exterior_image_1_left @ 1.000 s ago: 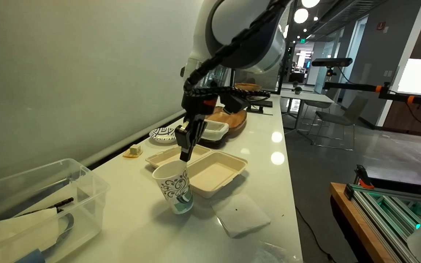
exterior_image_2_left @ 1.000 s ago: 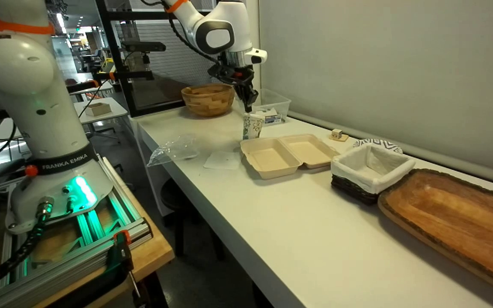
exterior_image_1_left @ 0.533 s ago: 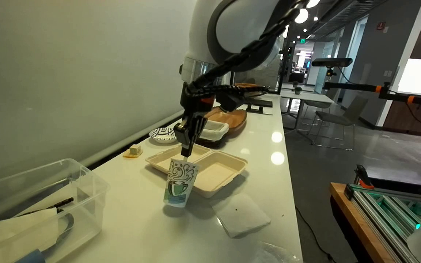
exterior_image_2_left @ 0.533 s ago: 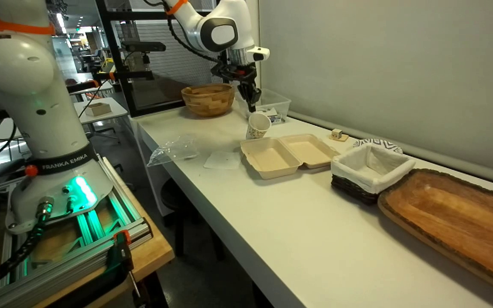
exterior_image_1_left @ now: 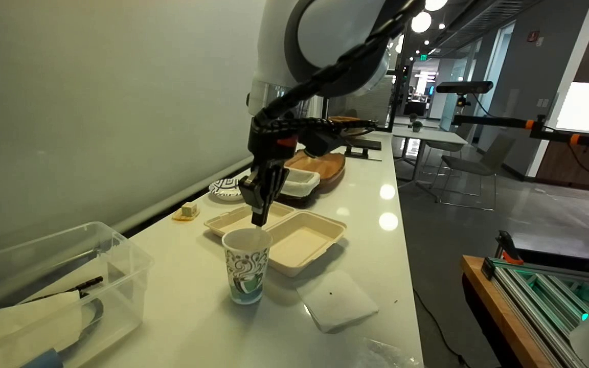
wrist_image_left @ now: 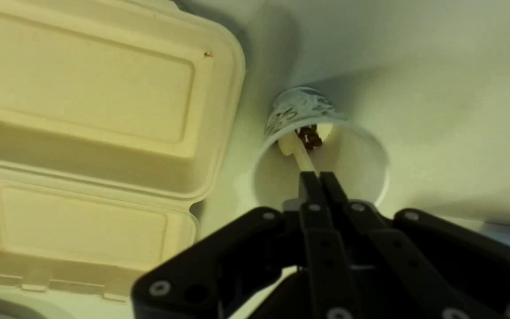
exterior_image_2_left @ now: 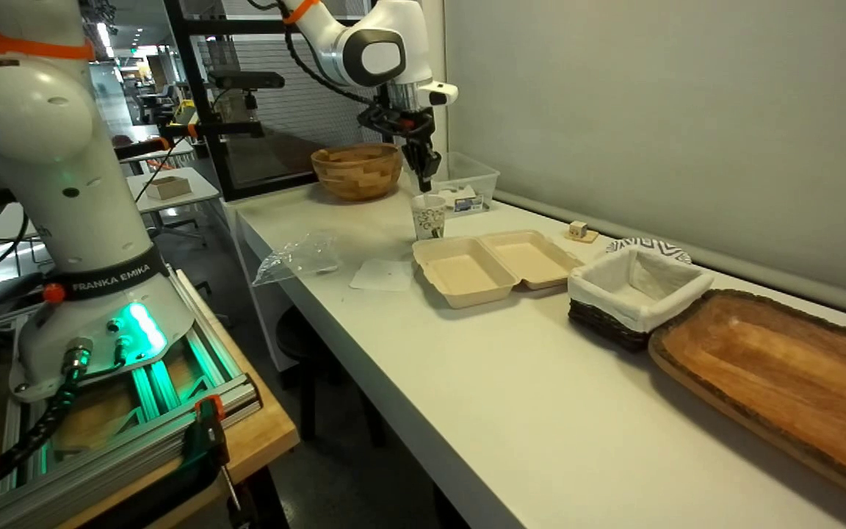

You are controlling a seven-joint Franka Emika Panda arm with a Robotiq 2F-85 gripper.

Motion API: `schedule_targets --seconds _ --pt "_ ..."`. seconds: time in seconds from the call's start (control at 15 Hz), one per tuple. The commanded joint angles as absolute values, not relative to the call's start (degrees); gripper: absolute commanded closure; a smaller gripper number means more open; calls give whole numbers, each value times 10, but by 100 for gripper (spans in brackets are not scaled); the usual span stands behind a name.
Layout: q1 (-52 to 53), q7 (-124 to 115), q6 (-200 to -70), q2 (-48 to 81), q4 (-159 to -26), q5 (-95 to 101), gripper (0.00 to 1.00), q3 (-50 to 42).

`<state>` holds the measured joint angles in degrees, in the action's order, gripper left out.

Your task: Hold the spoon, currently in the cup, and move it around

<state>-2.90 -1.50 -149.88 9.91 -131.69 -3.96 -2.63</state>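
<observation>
1. Spoon: pale, head down in the cup, handle up into the gripper.
2. Gripper: fingers pressed together, pinching the spoon handle. Tips point down, just above the cup's mouth; in an exterior view a short bit of handle shows below them.
3. Cup: mouth up, roughly upright, dark scroll print. The base touches the counter.
4. Brown bits: low inside the cup, beside the spoon head. Too small to identify.
5. Clamshell: beige, laid open on the counter. Near the cup, with a gap between them in the wrist view.
6. Napkin: flat on the counter, near cup and clamshell, dark speck on top.
7. Bin: clear plastic, contents hard to make out. Cup is between it and the clamshell.
8. Basket: dark weave, white liner, beyond the clamshell. Wooden tray just beside it.
9. Patterned bowl: by the wall, behind the basket. Small block near it.
10. Plastic bag: at the counter edge. Wooden bowl: further along, near the bin.
</observation>
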Motion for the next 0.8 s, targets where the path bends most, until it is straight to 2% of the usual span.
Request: schedule_targets --seconds 0.0,0.73 --pt "-27 -13 -1486 109 -1308 -66 99 -12" --pt "-27 -29 -1503 126 -1292 -76 99 -15"
